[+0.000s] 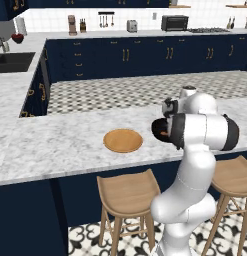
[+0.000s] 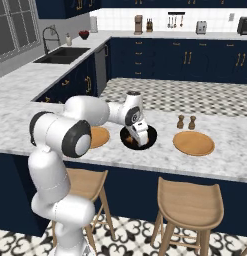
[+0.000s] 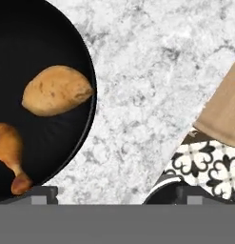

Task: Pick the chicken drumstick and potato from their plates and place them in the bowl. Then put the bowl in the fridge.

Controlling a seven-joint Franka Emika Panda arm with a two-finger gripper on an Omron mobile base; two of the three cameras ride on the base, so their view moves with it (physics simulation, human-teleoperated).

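The jaws of the gripper (image 3: 109, 193) stand wide apart beside the bowl (image 3: 52, 28) rim on the desk (image 3: 152, 71), gripping nothing, with potato (image 3: 56, 90) and chicken drumstick (image 3: 9, 152) inside the bowl.

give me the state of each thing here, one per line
potato: lying in the bowl
chicken drumstick: in the bowl beside it
bowl: upright on the counter, not gripped
left plate: empty
right plate: empty
gripper: open, beside the bowl's rim
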